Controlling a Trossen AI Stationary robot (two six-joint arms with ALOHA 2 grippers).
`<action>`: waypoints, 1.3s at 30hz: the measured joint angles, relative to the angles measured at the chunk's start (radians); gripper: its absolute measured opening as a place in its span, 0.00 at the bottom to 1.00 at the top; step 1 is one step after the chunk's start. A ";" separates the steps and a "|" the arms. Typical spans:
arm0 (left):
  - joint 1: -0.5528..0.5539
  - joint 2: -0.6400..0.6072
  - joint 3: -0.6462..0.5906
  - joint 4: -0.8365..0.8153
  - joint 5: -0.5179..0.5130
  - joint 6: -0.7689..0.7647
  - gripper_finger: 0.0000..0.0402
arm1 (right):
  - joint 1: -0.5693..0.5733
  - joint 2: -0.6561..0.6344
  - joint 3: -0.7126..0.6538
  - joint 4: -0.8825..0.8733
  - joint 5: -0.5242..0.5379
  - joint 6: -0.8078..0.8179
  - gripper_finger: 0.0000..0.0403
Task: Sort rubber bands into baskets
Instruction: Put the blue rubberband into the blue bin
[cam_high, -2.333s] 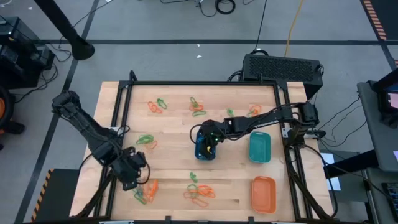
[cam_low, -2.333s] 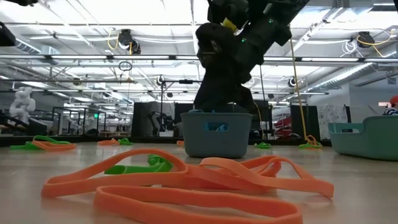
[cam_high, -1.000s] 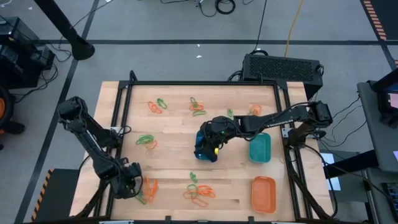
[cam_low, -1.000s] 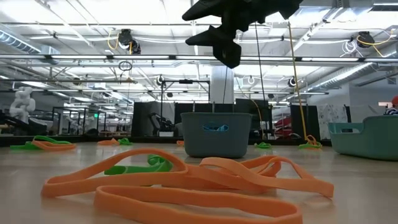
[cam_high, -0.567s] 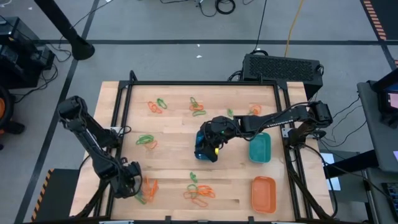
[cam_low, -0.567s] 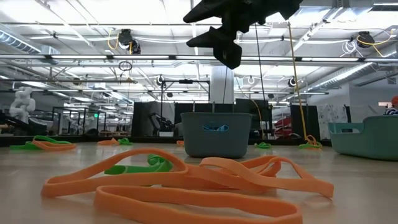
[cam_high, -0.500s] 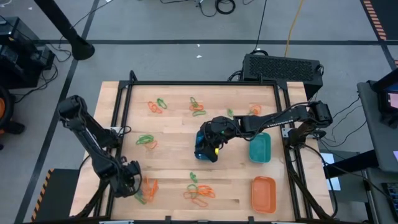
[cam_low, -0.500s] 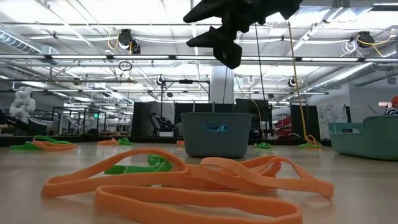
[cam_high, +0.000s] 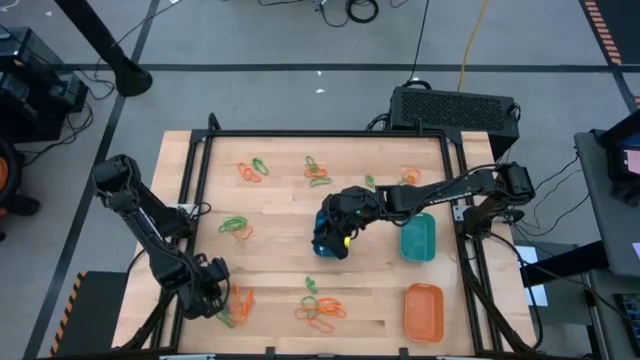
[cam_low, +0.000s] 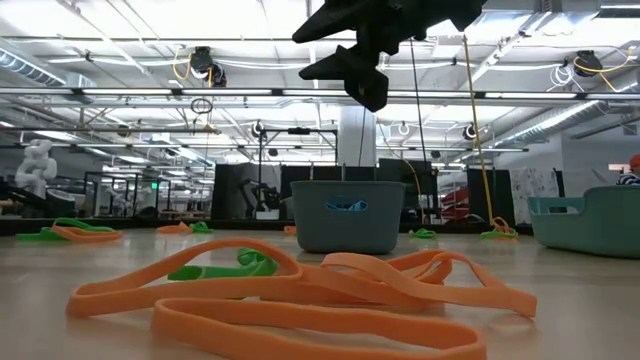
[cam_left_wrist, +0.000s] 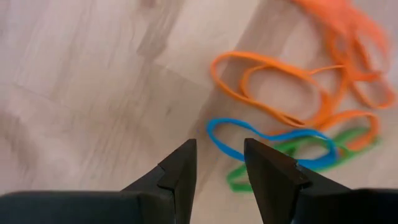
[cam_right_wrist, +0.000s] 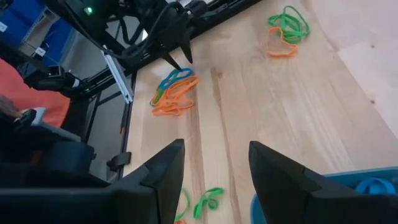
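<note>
Most of your sorting remains: rubber bands (cam_high: 318, 309) lie scattered across the surface, and only the blue basket (cam_low: 346, 214) near its middle visibly holds one. Your left gripper (cam_left_wrist: 219, 163), fingers open and empty, hangs over a blue band (cam_left_wrist: 267, 140) near the front left corner. Your right gripper (cam_right_wrist: 212, 168), also open, hovers above the blue basket.

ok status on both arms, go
Left gripper open, empty, poised at blue rubber band in near-left pile. Right gripper open, empty, above blue basket. Nothing blocking.
</note>
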 joint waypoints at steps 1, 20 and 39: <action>0.004 0.012 0.000 0.004 0.002 0.000 0.35 | 0.001 0.000 0.000 0.000 0.000 0.000 0.42; 0.025 0.084 0.004 0.047 0.037 0.034 0.26 | 0.003 0.000 0.000 0.000 0.001 -0.010 0.42; 0.043 -0.181 0.059 -0.084 -0.249 0.130 0.00 | 0.003 0.001 0.000 0.094 0.003 0.010 0.42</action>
